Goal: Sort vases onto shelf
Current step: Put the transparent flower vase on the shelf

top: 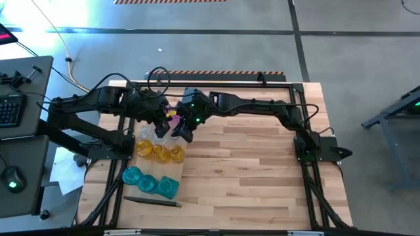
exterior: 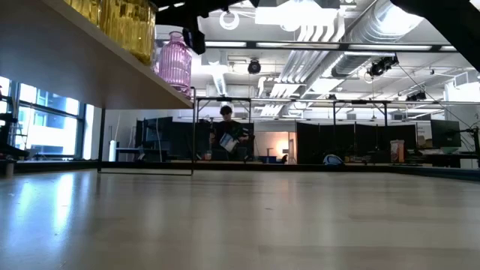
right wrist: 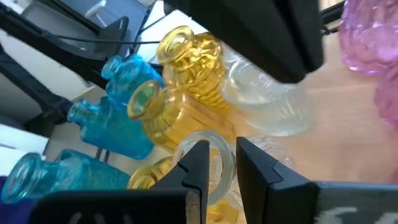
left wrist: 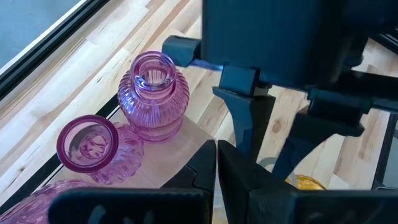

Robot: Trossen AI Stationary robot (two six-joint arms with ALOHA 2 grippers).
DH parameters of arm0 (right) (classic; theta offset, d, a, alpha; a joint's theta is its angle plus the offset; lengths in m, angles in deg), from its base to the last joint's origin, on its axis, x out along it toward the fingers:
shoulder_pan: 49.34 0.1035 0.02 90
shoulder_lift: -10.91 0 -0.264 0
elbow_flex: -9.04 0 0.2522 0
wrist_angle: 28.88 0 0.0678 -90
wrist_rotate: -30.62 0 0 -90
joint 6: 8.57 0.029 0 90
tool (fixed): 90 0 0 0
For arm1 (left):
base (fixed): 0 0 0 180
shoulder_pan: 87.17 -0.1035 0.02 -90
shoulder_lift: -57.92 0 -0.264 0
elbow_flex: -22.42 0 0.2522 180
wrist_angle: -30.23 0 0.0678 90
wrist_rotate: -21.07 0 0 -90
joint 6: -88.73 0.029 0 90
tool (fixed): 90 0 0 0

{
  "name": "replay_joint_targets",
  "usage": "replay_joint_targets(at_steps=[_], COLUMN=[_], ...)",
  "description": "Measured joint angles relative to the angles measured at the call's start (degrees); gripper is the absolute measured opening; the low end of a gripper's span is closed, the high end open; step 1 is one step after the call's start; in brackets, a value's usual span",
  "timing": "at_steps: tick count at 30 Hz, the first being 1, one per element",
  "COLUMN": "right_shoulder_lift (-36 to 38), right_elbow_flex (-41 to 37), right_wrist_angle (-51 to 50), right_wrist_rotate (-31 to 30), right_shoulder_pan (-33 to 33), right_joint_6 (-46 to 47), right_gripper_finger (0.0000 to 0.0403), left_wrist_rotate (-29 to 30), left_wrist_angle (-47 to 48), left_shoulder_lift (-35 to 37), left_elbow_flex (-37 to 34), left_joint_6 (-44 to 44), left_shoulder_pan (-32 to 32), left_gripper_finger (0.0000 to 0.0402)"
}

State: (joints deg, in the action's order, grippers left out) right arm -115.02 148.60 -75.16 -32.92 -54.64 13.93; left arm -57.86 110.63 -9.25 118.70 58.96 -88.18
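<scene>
Glass vases stand in groups on the shelf (exterior: 75, 67) at the table's left: pink (left wrist: 152, 93), clear (right wrist: 273, 99), amber-yellow (right wrist: 186, 59) and teal (top: 149, 182). My right gripper (right wrist: 222, 163) reaches across from the right, over the clear and yellow ones, and is shut on the mouth of a clear vase (right wrist: 211, 152). My left gripper (left wrist: 216, 165) hangs shut with nothing in it, just beside the pink vases and close behind the right gripper. My right gripper has the clear vase's round rim (right wrist: 231, 155) between its fingers; one finger seems to stand inside the mouth and one outside. The fingers slant down from the table's right. Whether the vase's base is off the shelf is hidden by the fingers.
Yellow and teal vases crowd close under the right gripper. A dark rod (top: 152, 201) lies on the tabletop near the front left. Bare wood stretches over the table's middle and right (top: 262, 170). A person (exterior: 227, 135) sits far behind the table.
</scene>
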Motion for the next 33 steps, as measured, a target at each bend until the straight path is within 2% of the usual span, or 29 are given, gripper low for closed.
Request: replay_joint_targets(at_steps=[11, 22, 33], right_shoulder_lift=[-0.51, -0.33, -0.29], right_elbow_flex=[0.02, 0.02, 2.92], right_wrist_angle=[1.87, 2.02, 1.53], right_wrist_rotate=[1.48, 2.30, 0.91], right_shoulder_pan=[-1.01, -1.04, -1.05], right_joint_6=[1.04, 2.75, 1.97], right_gripper_finger=[0.0045, 0.0108, 0.0113], left_wrist_rotate=[0.00, -0.02, -0.02], left_wrist_angle=[-0.01, -0.05, -0.05], left_shoulder_lift=[0.02, 0.00, 0.02], left_elbow_flex=[0.00, 0.00, 0.00], left_joint_6=[0.23, 0.43, 0.45], left_shoulder_pan=[-0.02, 0.00, 0.00], left_gripper_finger=[0.0009, 0.0009, 0.0009])
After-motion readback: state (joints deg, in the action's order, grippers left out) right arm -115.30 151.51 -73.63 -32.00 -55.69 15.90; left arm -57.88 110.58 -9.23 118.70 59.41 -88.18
